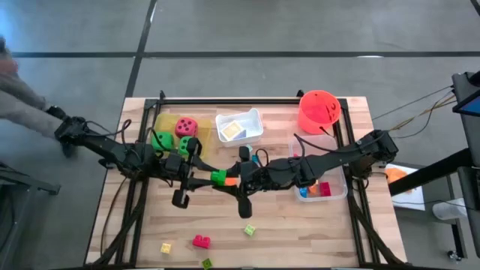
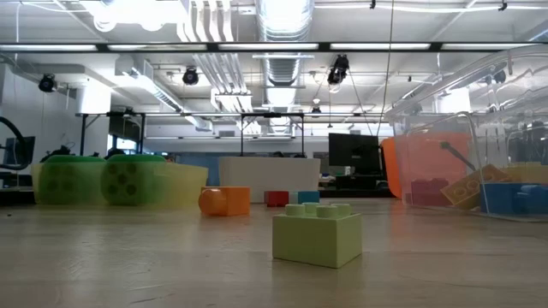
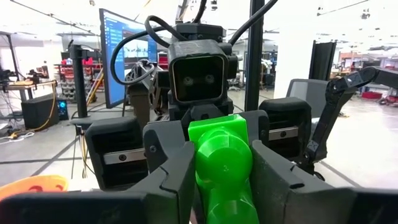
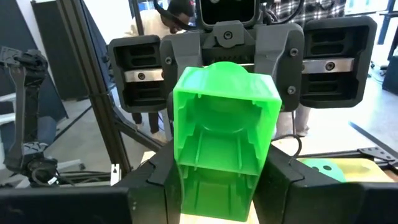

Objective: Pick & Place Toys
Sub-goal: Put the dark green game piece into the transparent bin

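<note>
High view is showing both arms meeting over the middle of the wooden surface, just in front of the white tray. The left end effector and the right end effector are facing each other, each clamping one end of the green brick, whose long axis is running between them. Either arm could, I judge, be releasing first. The room beyond is looking like an open workshop.
</note>
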### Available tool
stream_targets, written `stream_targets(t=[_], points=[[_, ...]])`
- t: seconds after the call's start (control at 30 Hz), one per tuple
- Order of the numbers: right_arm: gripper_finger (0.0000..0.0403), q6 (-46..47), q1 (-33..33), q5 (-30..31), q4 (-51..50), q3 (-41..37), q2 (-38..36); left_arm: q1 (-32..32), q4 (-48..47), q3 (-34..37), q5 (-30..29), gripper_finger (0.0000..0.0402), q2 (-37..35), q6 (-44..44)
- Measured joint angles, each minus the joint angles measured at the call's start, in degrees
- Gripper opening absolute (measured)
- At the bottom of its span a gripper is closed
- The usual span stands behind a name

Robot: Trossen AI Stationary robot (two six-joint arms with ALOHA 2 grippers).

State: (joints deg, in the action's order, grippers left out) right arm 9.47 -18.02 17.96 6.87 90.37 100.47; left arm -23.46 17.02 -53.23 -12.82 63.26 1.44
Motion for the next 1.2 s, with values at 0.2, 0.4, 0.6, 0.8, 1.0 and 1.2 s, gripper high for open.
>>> stream_targets(t=[0.2,0.4,0.6,0.8,1.0,1.2], points=[[0.0127,0.2,0.0,0.0,-0.3,0.0,0.0,0.0,-0.4,0.0,0.2,0.0155,0.0,-1.9],[0.0127,0.5,0.1,0.2,-0.3,0.0,0.0,-0.1,-1.8,0.0,-2.4,0.0207,0.0,-6.5],[0.0127,0.6,0.1,0.3,-1.4,-0.1,0.0,-0.1,-8.2,-0.9,-4.1,0.0277,-0.2,-9.0],[0.0127,3.0,0.6,0.3,-7.2,-0.1,0.0,-0.1,-23.2,-5.1,-6.5,0.0328,-0.2,-13.3],[0.0127,7.7,0.8,4.8,-25.5,1.0,-2.0,-0.1,-39.6,-9.1,-8.6,0.0341,-0.2,-22.1],[0.0127,17.1,0.9,8.1,-43.6,2.2,-6.9,-0.1,-48.3,-8.7,-9.2,0.0342,-0.2,-29.1]])
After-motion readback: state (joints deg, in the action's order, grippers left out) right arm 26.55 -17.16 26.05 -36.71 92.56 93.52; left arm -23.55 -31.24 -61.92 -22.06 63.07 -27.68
